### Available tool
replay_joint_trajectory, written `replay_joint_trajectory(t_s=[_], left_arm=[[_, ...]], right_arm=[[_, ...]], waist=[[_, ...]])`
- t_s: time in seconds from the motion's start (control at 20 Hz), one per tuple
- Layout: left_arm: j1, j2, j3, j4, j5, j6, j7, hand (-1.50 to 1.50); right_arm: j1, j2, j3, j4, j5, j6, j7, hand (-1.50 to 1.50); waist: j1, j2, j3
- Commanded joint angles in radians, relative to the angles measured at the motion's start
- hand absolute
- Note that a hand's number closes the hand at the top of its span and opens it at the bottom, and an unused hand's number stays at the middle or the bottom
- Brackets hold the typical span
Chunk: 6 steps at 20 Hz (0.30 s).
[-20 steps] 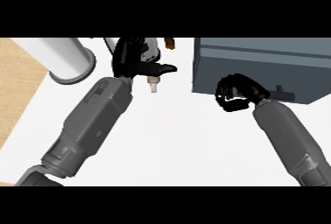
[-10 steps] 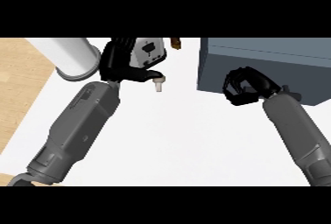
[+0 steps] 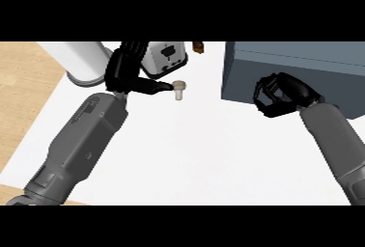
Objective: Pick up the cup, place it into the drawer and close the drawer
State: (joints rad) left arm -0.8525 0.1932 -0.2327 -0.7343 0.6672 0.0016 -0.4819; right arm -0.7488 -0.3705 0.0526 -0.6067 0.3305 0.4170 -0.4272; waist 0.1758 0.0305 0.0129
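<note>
The drawer-closing step is judged in hand: the right hand (image 3: 284, 94), fingers curled on nothing, is set against the grey drawer (image 3: 299, 67) front, where a push inward is called for, the cup unseen, the left hand (image 3: 128, 72) open on the desk (image 3: 214, 149).

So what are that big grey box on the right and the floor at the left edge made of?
The grey box looks like painted metal or plastic: flat, even blue-grey faces with a matte finish, though I can't be sure. The floor looks like light wood, with a faint grain and plank lines.
</note>
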Motion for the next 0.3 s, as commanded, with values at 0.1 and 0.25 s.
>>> replay_joint_trajectory(t_s=[0.1, 0.25], left_arm=[[0.012, 0.010, 0.007, -0.019, 0.014, -0.032, 0.003, -1.50], [0.025, 0.016, -0.003, -0.025, 0.007, -0.041, 0.006, -1.50]], right_arm=[[-0.183, -0.120, -0.107, 0.019, -0.016, -0.099, 0.093, 1.50], [-0.157, -0.126, -0.100, 0.008, -0.017, -0.083, 0.094, 1.50]], waist=[[0.042, 0.017, -0.012], [0.052, 0.020, -0.010]])
